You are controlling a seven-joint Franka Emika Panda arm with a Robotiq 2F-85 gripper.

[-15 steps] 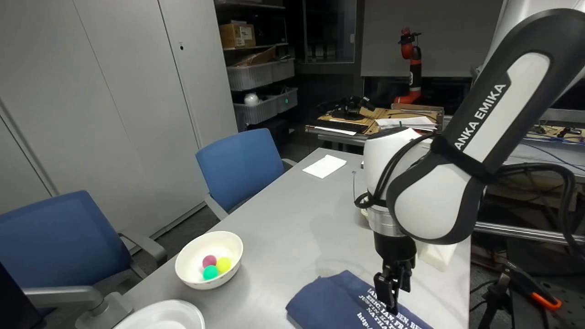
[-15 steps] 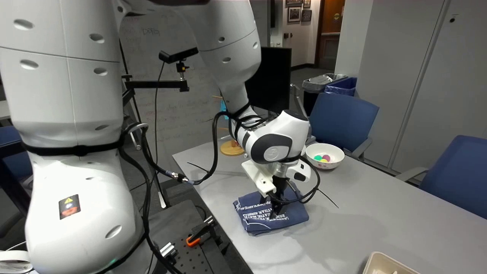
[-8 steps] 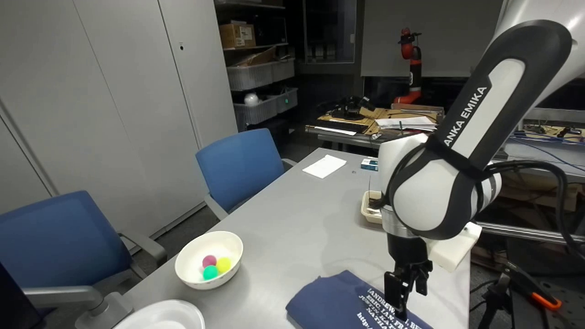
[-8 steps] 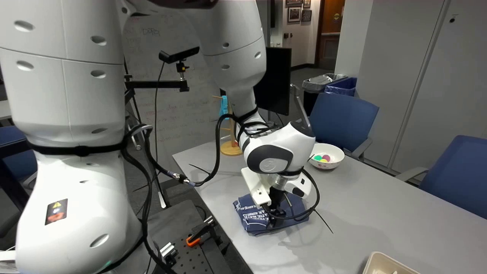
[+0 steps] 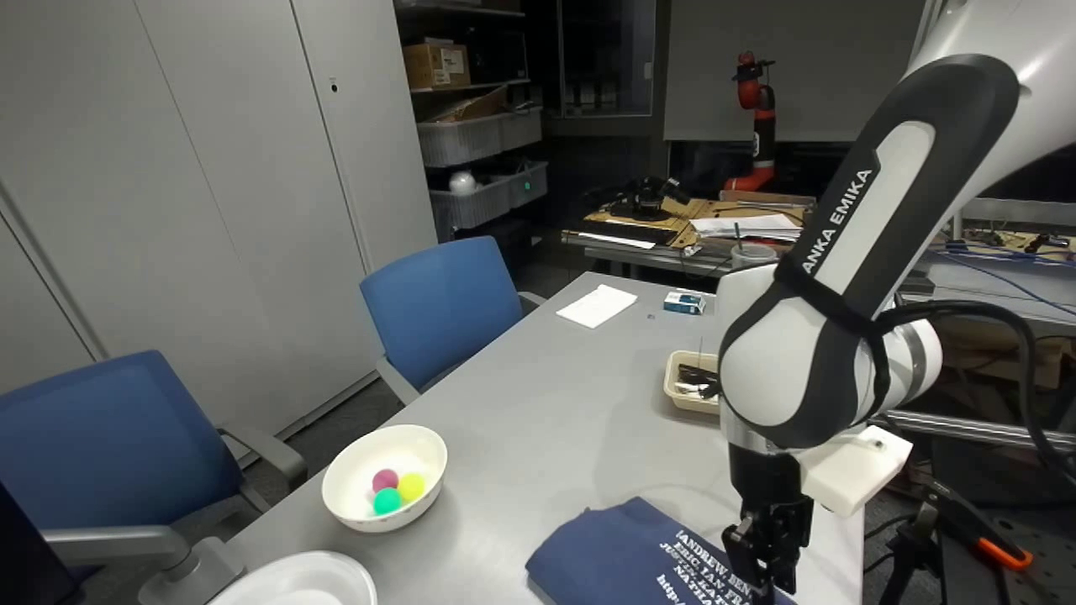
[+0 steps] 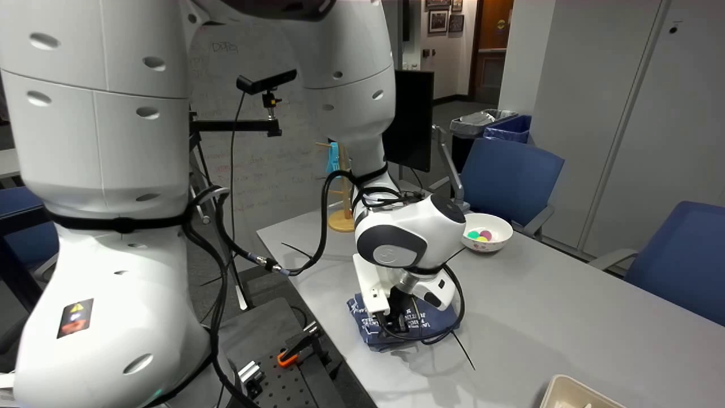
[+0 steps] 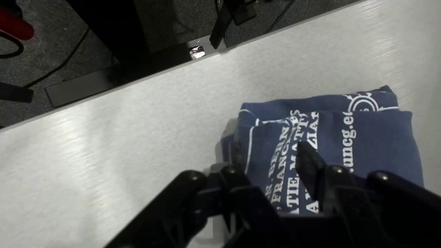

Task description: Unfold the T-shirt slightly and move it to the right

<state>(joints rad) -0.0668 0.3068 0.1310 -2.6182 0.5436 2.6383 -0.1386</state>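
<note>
With gripper (image 7: 270,154) spread — angled down over one edge of the folded T-shirt (image 7: 380,144) on the table (image 7: 137,137) — cannot tell whether touching.

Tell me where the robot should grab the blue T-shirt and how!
I'd pinch the top layer's edge on the T-shirt, where a lower layer with a ring print peeks out. Come straight down from above with the open gripper: the T-shirt lies folded and low on the table, so little stands up to catch sideways.
</note>
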